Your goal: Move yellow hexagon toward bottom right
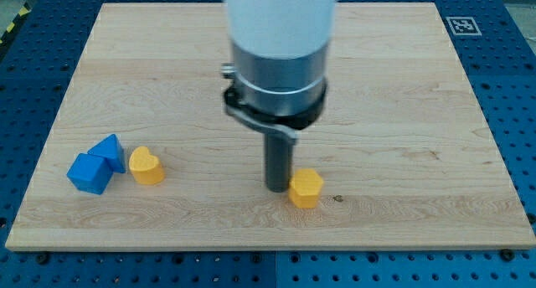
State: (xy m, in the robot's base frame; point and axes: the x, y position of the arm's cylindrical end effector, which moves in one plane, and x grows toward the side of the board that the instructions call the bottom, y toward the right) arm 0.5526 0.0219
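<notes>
The yellow hexagon point(306, 187) lies on the wooden board point(402, 112) near the view's bottom, a little right of centre. My tip point(277, 187) rests on the board right at the hexagon's left side, touching or almost touching it. The rod rises from there into the large grey and white arm body that fills the view's top centre.
A yellow heart-shaped block point(146, 166) lies at the view's lower left. Just left of it two blue blocks point(96, 165) sit pressed together, close to the board's left edge. A black-and-white marker point(461, 25) sits at the board's top right corner.
</notes>
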